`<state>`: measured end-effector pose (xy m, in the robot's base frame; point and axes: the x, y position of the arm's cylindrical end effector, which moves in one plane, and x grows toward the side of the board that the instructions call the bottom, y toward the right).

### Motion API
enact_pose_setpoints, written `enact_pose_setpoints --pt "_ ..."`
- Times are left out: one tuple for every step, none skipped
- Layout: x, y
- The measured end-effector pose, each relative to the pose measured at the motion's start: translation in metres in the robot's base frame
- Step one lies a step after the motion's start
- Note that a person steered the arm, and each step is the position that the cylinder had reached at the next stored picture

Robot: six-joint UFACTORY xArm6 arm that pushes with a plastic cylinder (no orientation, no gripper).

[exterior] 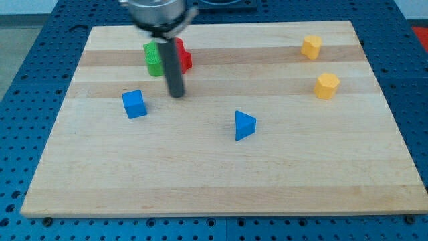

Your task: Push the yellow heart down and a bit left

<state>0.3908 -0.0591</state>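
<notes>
Two yellow blocks sit at the view's right. One yellow block (pixel 311 47) is near the top edge and the other yellow block (pixel 327 86) is a little below it and to its right. At this size I cannot tell which of them is the heart. My tip (pixel 176 94) rests on the board at the view's upper left, far left of both yellow blocks. It is just below a green block (pixel 154 59) and a red block (pixel 184 56), which the rod partly hides.
A blue cube (pixel 134 104) lies left of and slightly below my tip. A blue triangle (pixel 244 125) lies near the board's middle. The wooden board (pixel 221 187) ends in edges on all sides, over a blue perforated table.
</notes>
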Motion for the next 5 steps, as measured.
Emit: enact_pose_setpoints --pt "-0.037 0.060" --pt "-0.090 0.099" --pt "-0.145 0.146" --pt "-0.162 0.217" --pt "-0.139 0.265"
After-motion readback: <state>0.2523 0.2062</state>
